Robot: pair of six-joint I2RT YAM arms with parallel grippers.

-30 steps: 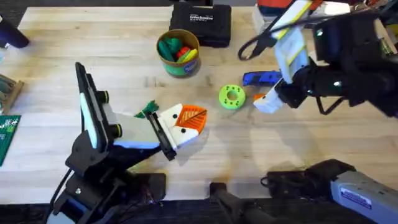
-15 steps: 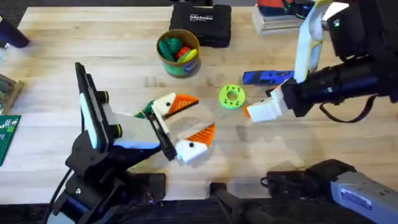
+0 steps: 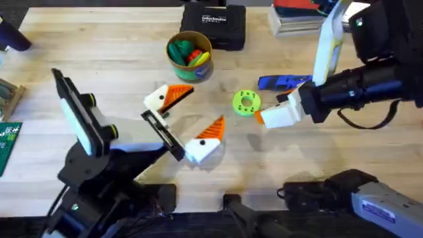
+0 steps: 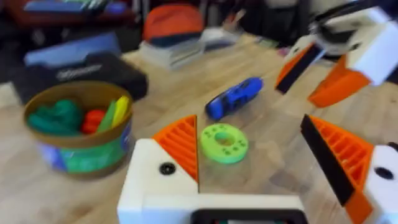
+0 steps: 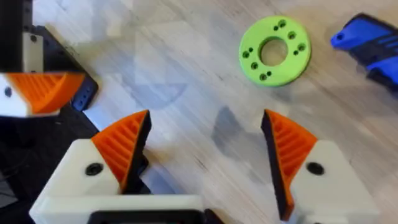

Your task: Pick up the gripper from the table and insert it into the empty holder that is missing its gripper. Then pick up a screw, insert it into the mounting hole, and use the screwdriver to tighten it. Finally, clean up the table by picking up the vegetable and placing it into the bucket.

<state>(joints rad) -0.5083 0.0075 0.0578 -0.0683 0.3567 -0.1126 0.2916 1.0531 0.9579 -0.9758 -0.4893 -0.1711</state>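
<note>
My left gripper (image 3: 187, 120) is open wide above the table's middle, its white fingers with orange pads spread apart (image 4: 247, 127). The lime-green disc (image 3: 246, 102) (image 4: 224, 143) (image 5: 275, 51) lies flat just right of it; a small mounting hole (image 5: 263, 76) shows in its face. My right gripper (image 3: 268, 111) (image 5: 206, 118) hovers open and empty beside the disc. The blue screwdriver (image 3: 284, 82) (image 4: 233, 98) (image 5: 367, 43) lies behind the disc. The bucket (image 3: 190, 71) (image 4: 87, 158) stands at the back, toy pieces inside. The vegetable, screw and holder are out of view.
A black case (image 3: 213, 26) (image 4: 81, 71) sits behind the bucket. Books and an orange item (image 3: 297, 16) occupy the back right corner. A green circuit board (image 3: 8, 142) lies at the left edge. Bare wood lies in front of the disc.
My left gripper went from shut to wide open and its arm drew back to the left. The right arm swung round and edged towards the disc. The leafy piece beside the left gripper no longer shows.
</note>
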